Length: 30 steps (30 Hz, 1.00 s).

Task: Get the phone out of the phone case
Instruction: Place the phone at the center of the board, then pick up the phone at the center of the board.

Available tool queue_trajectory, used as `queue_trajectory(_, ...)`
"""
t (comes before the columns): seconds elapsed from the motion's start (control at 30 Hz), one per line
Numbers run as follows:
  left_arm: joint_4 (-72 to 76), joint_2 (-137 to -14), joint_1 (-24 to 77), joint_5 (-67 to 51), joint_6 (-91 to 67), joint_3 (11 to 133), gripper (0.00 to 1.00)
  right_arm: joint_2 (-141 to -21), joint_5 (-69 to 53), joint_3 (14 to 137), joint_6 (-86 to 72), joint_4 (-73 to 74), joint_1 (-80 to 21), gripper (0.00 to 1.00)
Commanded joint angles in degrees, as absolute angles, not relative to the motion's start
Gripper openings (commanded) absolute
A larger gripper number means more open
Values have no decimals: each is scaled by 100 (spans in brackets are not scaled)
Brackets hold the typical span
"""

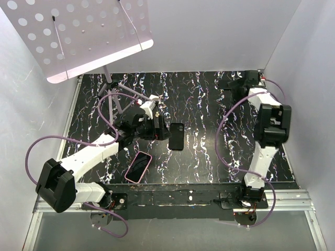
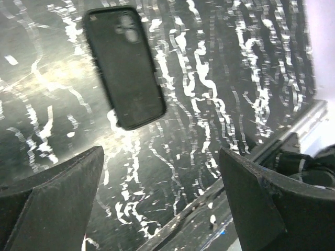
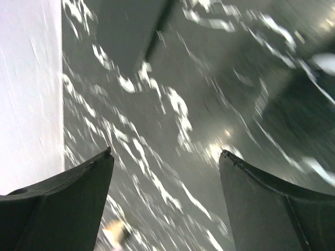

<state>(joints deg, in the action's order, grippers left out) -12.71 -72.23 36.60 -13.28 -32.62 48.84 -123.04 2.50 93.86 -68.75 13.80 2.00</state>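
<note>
Black, white-veined table (image 1: 209, 104) between white walls. The black phone case (image 1: 177, 136) lies flat mid-table, camera side up. Whether a phone sits inside, I cannot tell. A pink-rimmed phone (image 1: 138, 167) lies nearer, to its left. The left gripper (image 1: 163, 129) hovers just left of the case, jaws wide, empty; the right gripper (image 1: 236, 83), far right, likewise. The case looks light and slick with a pliable rim — best pinched across its long edges.

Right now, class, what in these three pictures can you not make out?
Left wrist view: black slab, blurred; case or bare phone, cannot tell.
Top view: pink-rimmed slab, too small to tell whether a phone sits inside.
Right wrist view: motion blur; dark shape cut off by the top edge.
</note>
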Motion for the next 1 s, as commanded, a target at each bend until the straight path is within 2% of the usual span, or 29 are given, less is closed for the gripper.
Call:
queue_trajectory(0.0,-2353,-7093,3454,-835,-2839,5168,94,-10603,-1000,7984,-4996,1677,150,88)
queue_trajectory(0.1,-2890,-7294,3349,-695,-2699,5247,96,-9733,-1589,7008,-4090,1907,9,88)
queue_trajectory(0.17,-3172,-7382,3287,-519,-2620,5256,97,-9135,-2081,6366,-3614,1706,-438,88)
queue_trajectory(0.3,-3577,-7637,3226,-308,-2418,5309,98,-8167,-1934,5819,-2998,2012,-1395,89)
queue_trajectory(0.4,-3857,-7997,3226,-579,-2005,5361,98,-7542,-2082,5380,-2988,1733,-1898,89)
queue_trajectory(0.6,-4350,-8183,3243,-106,-1845,5169,98,-6909,-2549,4720,-3322,888,-1969,89)
queue_trajectory(0.97,-4596,-8876,3305,-228,-2057,5159,98,-6276,-2610,4562,-3182,800,-1969,89)
